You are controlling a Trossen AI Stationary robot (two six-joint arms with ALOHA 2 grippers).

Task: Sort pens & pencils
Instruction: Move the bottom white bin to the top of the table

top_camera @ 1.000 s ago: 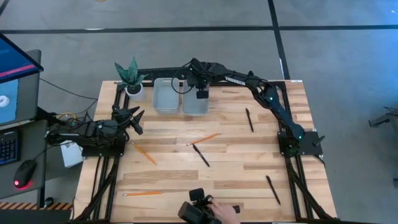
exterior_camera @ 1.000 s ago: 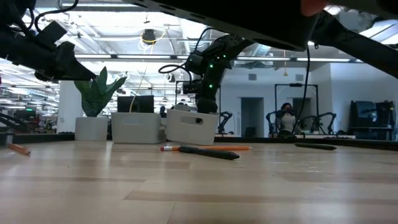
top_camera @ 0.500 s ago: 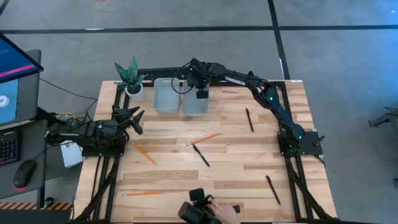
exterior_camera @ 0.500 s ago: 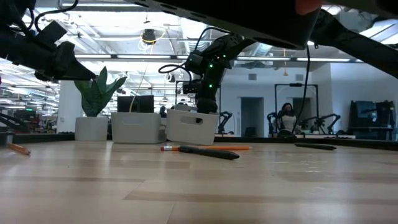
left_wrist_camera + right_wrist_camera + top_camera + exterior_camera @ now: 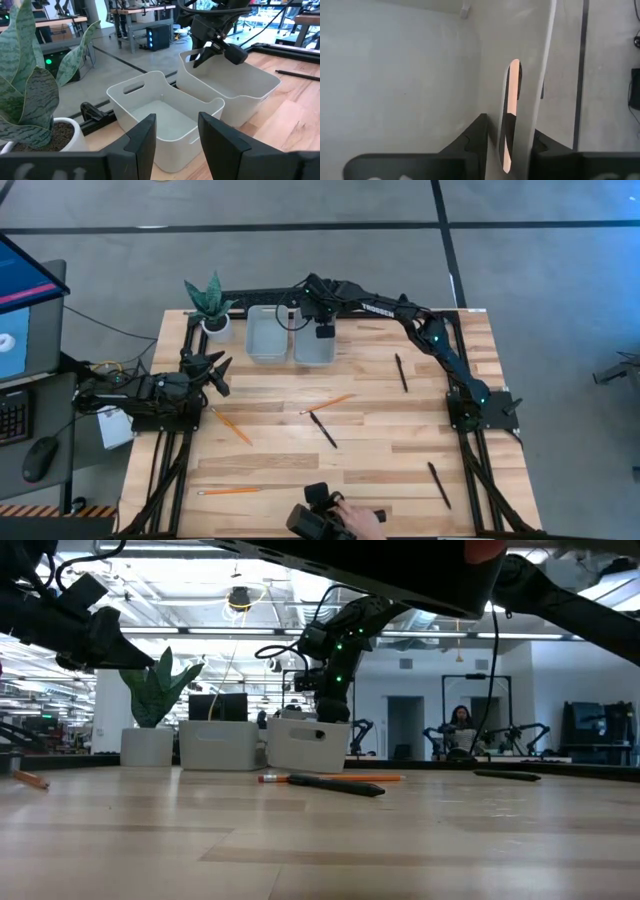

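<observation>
White plastic wall of the right bin point(image 5: 315, 348) stands inside the right gripper point(image 5: 507, 135), at the slotted handle; we cannot tell whether it clamps the wall or has let go. The left gripper point(image 5: 177, 122) waits at the table's point(image 5: 380, 455) left edge, jaws parted on nothing. Over the past second we see no arm or stick shift, so we judge sorting not yet begun. The right bin and the left bin point(image 5: 263, 338) hold nothing; the pens point(image 5: 322, 429) and the pencils point(image 5: 232, 426) lie scattered on the wood.
</observation>
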